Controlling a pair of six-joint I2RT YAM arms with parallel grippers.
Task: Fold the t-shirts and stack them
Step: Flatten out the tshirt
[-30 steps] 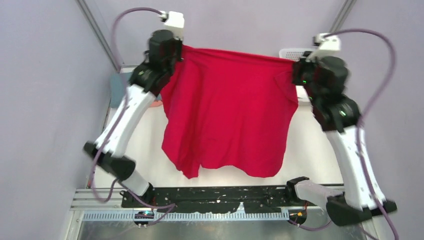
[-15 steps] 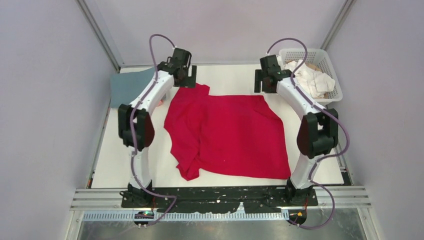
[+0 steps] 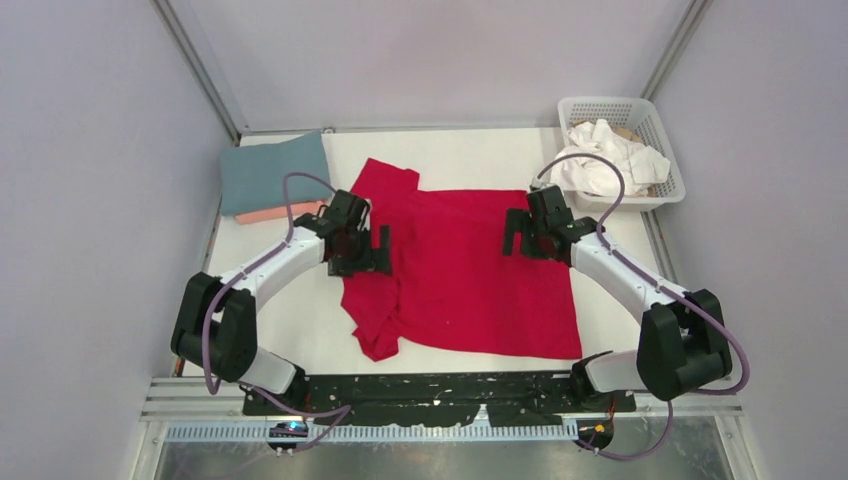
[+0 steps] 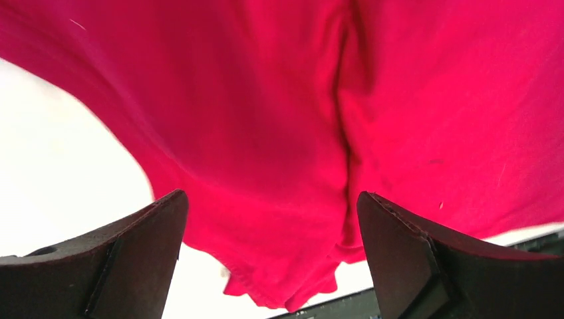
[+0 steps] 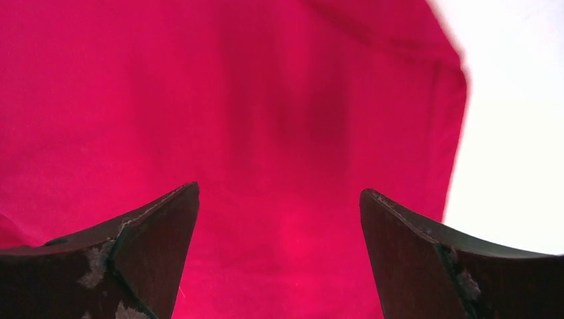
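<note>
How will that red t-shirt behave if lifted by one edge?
Probably floppy: the red t-shirt lies creased, one near corner bunched. Looks thin, so likely light. A push would probably wrinkle it, not slide it.

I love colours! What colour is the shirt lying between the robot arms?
The shirt is bright red; the top external view shows it best.

No readable text, label or number anywhere.
</note>
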